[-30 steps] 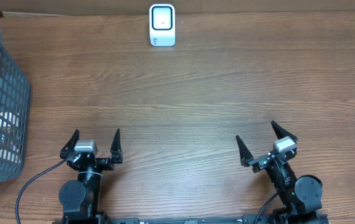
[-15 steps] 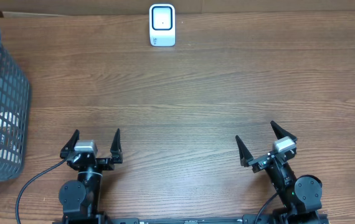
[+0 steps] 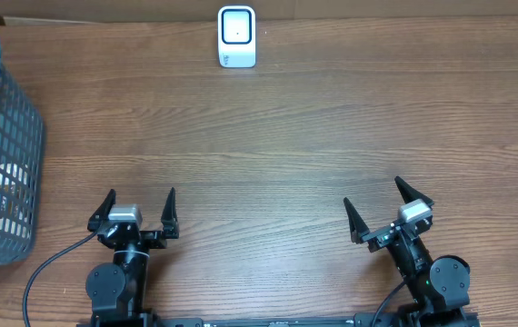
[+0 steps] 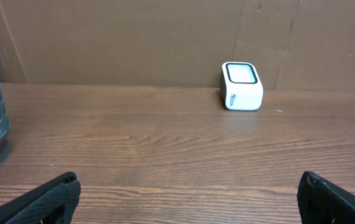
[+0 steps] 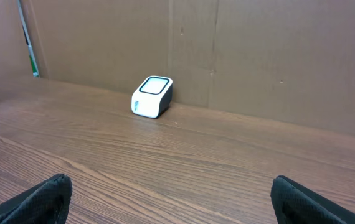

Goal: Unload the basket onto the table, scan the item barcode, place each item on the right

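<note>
We take the white scanner (image 3: 237, 36) as our mark. It stands upright on the wooden table (image 3: 286, 136), its dark-framed window facing up. It sits close against the brown cardboard wall (image 4: 134, 43) that runs behind it.

Well to the left of the scanner, and nearer the arms than it is, stands a grey mesh basket (image 3: 18, 136), cut off by the picture's edge. Through its mesh we make out pale and teal packages (image 3: 3, 195), but we cannot tell what they are, nor see any barcode on them. A black cable (image 3: 45, 268) runs through the air from the left gripper, far from the scanner.

Nothing stands on the bare wood between the scanner and either arm.

The left gripper (image 3: 141, 195) sits well apart from the scanner, across the table from it and a little to its left. Its fingers are spread wide and hold nothing. The right gripper (image 3: 373, 191) is likewise far from the scanner, off to its right, with its fingers also fully apart and empty. Both wrist views look straight over the table at the scanner. The packages in the basket lie to the left of the left gripper, apart from it, and farther still from the right one.
</note>
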